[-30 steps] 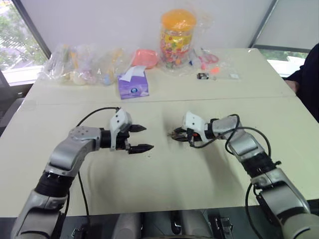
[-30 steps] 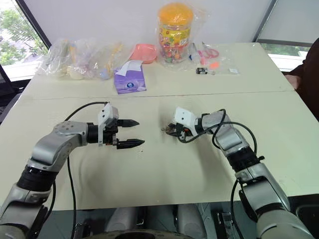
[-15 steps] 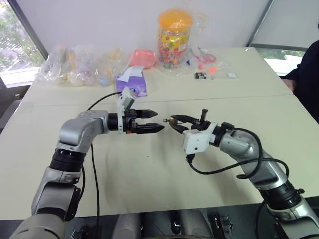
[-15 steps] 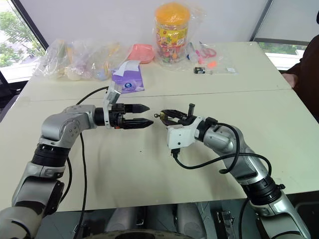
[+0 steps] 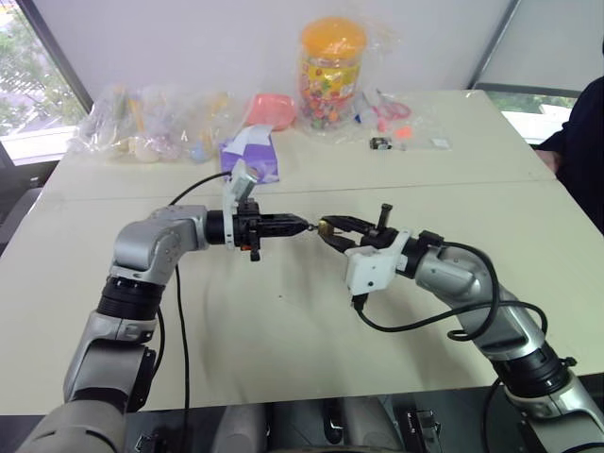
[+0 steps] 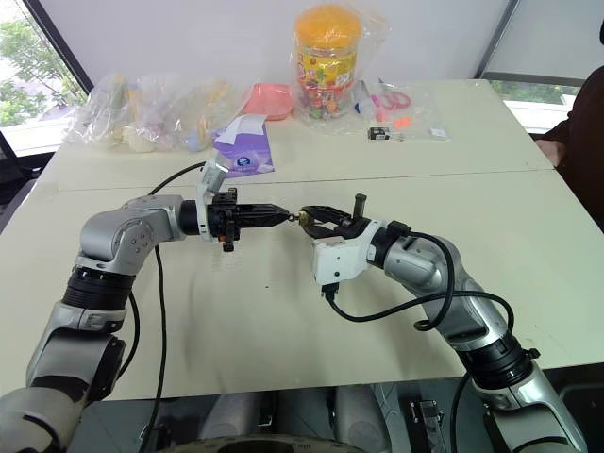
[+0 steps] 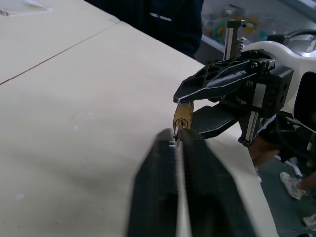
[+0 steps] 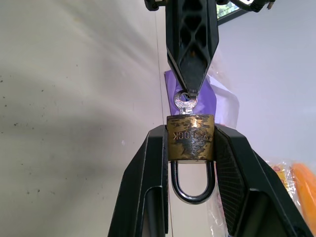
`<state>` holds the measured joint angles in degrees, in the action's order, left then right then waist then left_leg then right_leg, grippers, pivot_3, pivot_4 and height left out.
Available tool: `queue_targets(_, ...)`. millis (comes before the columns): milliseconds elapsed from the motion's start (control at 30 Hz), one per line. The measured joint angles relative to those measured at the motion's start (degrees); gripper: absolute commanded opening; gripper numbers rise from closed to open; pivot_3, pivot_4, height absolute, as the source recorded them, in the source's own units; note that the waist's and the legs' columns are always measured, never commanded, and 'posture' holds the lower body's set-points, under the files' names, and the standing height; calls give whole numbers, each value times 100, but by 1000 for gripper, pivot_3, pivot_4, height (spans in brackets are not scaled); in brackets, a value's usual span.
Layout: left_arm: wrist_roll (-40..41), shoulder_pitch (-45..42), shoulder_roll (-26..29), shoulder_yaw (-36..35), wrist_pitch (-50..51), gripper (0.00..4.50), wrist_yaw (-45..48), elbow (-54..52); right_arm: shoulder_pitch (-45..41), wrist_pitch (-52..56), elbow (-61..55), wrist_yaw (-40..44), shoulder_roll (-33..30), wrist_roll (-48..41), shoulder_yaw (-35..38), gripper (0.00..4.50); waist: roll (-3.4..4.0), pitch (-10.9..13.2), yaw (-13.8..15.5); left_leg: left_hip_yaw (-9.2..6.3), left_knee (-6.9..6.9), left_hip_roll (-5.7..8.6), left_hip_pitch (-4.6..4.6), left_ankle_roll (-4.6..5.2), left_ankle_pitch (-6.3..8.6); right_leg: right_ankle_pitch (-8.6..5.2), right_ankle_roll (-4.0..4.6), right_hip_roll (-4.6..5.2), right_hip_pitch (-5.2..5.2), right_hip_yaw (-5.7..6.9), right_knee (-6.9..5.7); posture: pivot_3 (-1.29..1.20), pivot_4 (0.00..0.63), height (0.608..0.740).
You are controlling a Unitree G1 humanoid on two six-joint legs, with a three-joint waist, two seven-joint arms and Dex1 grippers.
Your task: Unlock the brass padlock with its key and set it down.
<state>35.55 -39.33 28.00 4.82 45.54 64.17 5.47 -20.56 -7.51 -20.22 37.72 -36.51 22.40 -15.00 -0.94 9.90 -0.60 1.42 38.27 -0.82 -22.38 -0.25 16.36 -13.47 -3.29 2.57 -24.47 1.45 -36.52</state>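
Spanning the whole scene is the cream worktop (image 5: 283, 349), w/ clutter along its far edge: clear plastic bags (image 5: 156, 123) at far left, a purple tissue pack (image 5: 250, 156) beside them, an orange-lidded candy jar (image 5: 332, 71) at far centre, and a small black-and-white gadget (image 5: 382, 143) to the jar's right. A person in dark clothing (image 5: 580, 142) shows at the right edge.

Both arms are raised above the worktop's middle, pointing at each other. Right hand (image 8: 190, 143) has its 2 fingers narrowed onto the brass padlock (image 8: 190, 138), pinching the body on both sides; dark shackle points back toward the wrist and looks seated in the body. Left hand (image 5: 300, 225) comes in from the left w/ fingers pressed together, tips nipping the bow of the key (image 8: 185, 102), which sticks out of the padlock's keyhole end.

So the padlock sits in the air between the 2 hands, approx. centre of the scene, clear of the worktop surface. Cannot tell whether the key is turned.
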Motion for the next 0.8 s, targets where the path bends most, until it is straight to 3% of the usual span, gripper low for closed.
queue_targets(800,-64,0,-113,39,-152,49,83,2,-55,157,-155,173,-1,-2,1,716,0,0,1,0,0,0,0,0,0,0,0,0,0,0,-1,0,150,737)
